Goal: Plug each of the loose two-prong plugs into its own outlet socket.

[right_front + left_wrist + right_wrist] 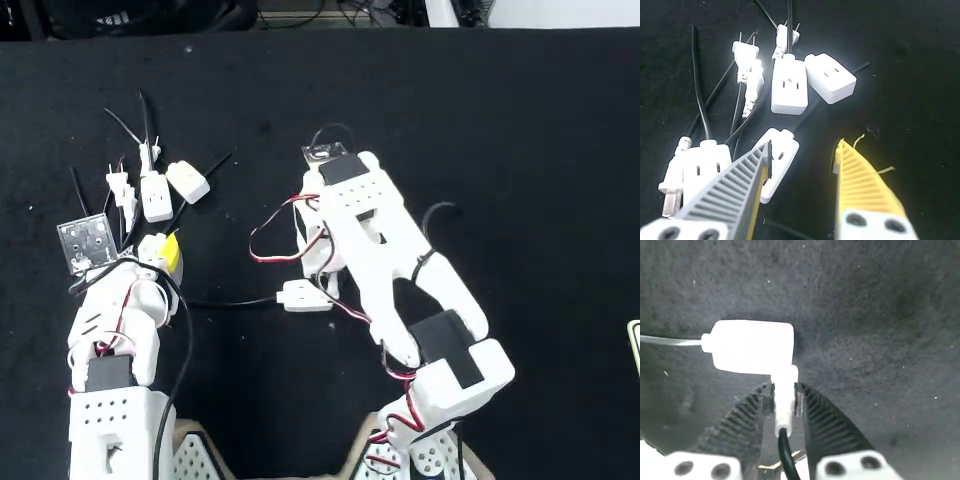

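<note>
- Closest to the lens, in the right wrist view, the right gripper (784, 396) has its two dark ridged jaws pinched narrow on a white two-prong plug (784, 385). A black cord (784, 445) leaves the plug's rear and runs back between the jaws.
- The held plug's front end touches the side of a white outlet socket (752, 347), a rounded block lying flat. How deep the prongs sit cannot be told.
- Seen from the high view, that outlet socket rests on the black table (520, 150) just off the middle toward 6 o'clock. It lies close against the right arm (385, 250), and a thin black lead (230, 302) trails from it toward 9 o'clock.
- The left gripper (804, 147) is spread wide and holds nothing. Its grey finger (730, 190) and yellow finger (860, 185) stand well apart above the table.
- A white socket block (782, 157) lies under the grey finger's tip, partly covered by it.
- From the high view, the left gripper sits near 9 o'clock, with a cluster of white pieces just beyond it toward 10 o'clock.
- In that cluster, a square socket (788, 87) and an angled socket (831, 77) lie just beside each other. A loose plug (747, 52) with bare prongs lies near them, and a second loose plug (785, 32) lies just beside the square socket.
</note>
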You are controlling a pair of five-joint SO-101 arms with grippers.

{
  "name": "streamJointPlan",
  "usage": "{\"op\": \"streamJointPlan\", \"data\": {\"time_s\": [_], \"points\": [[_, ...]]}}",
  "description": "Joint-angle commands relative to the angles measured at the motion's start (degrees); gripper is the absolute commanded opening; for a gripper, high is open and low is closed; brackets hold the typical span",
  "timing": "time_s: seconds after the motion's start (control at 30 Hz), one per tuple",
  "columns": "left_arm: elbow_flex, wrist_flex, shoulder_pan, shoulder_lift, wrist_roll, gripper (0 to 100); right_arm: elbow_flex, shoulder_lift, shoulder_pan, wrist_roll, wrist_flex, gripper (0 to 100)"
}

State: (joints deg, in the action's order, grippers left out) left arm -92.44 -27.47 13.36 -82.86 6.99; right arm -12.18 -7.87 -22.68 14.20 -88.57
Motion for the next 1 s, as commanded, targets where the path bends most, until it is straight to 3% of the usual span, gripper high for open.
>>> {"op": "streamJointPlan", "data": {"time_s": [0.0,0.5,0.97], "points": [[0.13,1.05,0.31,-0.62,0.70,22,2.42,0.57,0.70,0.70,2.20,1.1],[0.13,0.97,0.31,-0.62,0.70,22,2.15,0.31,-1.32,3.25,3.96,1.1],[0.13,1.05,0.31,-0.62,0.70,22,-0.57,-5.76,-1.32,-0.18,5.19,1.1]]}}
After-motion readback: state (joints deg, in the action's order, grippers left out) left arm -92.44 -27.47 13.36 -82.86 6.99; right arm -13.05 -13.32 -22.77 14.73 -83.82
